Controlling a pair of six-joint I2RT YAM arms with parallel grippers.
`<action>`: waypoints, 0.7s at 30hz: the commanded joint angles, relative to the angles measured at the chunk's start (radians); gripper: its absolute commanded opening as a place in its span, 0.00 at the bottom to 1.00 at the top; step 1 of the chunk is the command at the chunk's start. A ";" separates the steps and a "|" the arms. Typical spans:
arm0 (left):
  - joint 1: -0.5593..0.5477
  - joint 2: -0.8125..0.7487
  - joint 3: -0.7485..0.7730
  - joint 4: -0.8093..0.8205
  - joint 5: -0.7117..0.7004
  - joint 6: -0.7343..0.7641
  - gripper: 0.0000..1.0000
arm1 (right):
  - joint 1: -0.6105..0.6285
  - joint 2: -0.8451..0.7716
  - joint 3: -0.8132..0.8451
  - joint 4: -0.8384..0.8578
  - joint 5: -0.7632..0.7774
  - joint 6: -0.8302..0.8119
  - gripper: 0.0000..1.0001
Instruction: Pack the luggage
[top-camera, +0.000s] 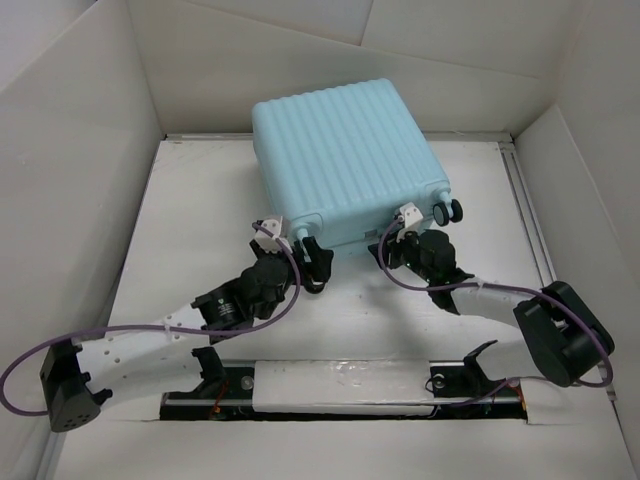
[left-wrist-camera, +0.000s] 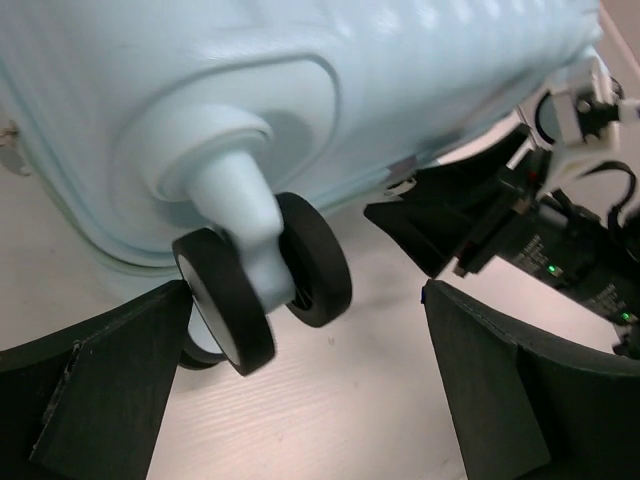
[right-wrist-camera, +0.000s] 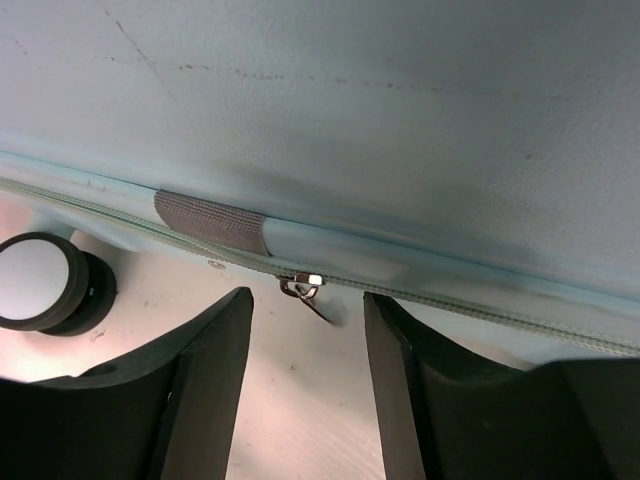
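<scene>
Luggage, a large pale aqua-blue ribbed hard-shell suitcase (top-camera: 345, 160), lies flat and shut on the white table (top-camera: 200, 250), towards the far wall, its wheeled end facing the arms. From the top camera we note the left gripper (top-camera: 290, 250) at the near left corner of the case and the right gripper (top-camera: 412, 245) near the middle of the near side, both hard up against the shell. In the left wrist view the left fingers (left-wrist-camera: 110, 380) are spread wide around a black twin caster wheel (left-wrist-camera: 265, 290). One finger is just beside the tyre; we cannot tell if it touches, and nothing is gripped. In the right wrist view the right gripper's jaws stand parted and empty, with the small metal zipper pull (right-wrist-camera: 303, 292) hanging from the seam just ahead of the gap, near a grey fabric tab (right-wrist-camera: 210, 220). We judge the step to be taking that pull. To do it well, we would centre the tab between the pads, advance until it sits deep, then pinch firmly and draw along the seam line, not outward, while the left arm braces the corner so the case does not slide.
</scene>
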 joint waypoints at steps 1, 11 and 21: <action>0.020 0.015 0.043 -0.045 -0.080 -0.044 0.98 | -0.012 -0.004 0.014 0.160 -0.025 -0.005 0.55; 0.020 0.109 0.095 -0.038 -0.099 -0.044 0.90 | -0.032 0.005 0.043 0.154 -0.045 -0.005 0.26; 0.020 0.118 0.106 -0.028 -0.129 -0.024 0.45 | 0.002 -0.013 0.012 0.189 0.012 0.015 0.00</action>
